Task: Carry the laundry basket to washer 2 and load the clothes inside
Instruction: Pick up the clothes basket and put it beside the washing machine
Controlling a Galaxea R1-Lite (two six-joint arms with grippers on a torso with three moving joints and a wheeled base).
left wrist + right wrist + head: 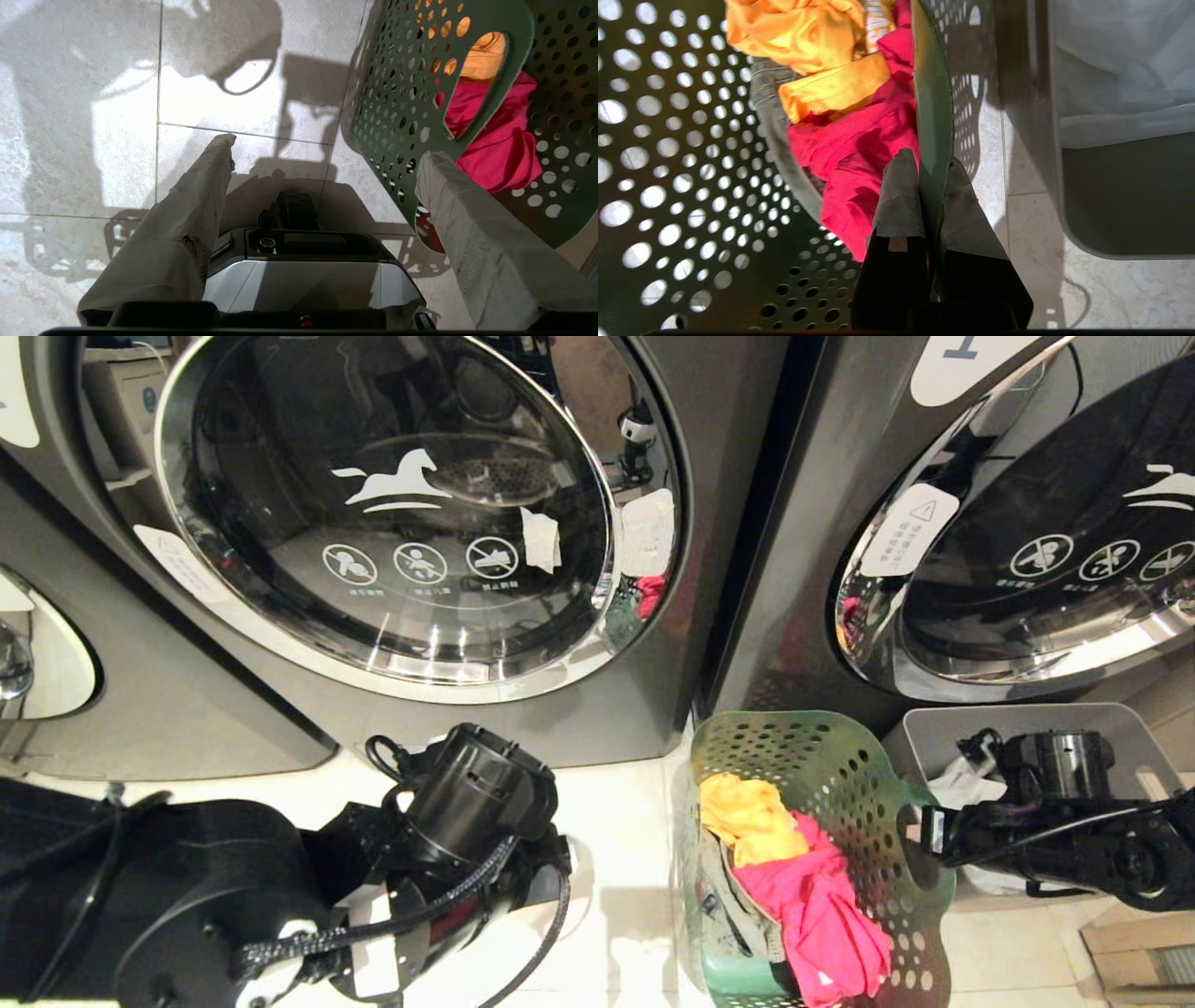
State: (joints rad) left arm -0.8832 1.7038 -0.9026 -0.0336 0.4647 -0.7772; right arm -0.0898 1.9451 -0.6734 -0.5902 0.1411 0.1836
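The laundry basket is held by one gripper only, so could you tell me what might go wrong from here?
1. The right gripper pinches only the thin rim of the laundry basket; loaded, it could slip or tip.
2. The pink garment lies inside and may fall out if the basket tips.
3. The left gripper stands open beside the basket wall, gripping nothing, so that side has no support.

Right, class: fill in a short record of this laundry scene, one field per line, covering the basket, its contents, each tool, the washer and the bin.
basket: laundry basket on the tiled floor, before the gap between two washers
contents: yellow garment, pink-red garment
right tool: right tool shut on the basket's rim
left tool: left tool open, beside the basket, holding nothing
washer door: washer closed
neighbour: grey bin behind the right arm
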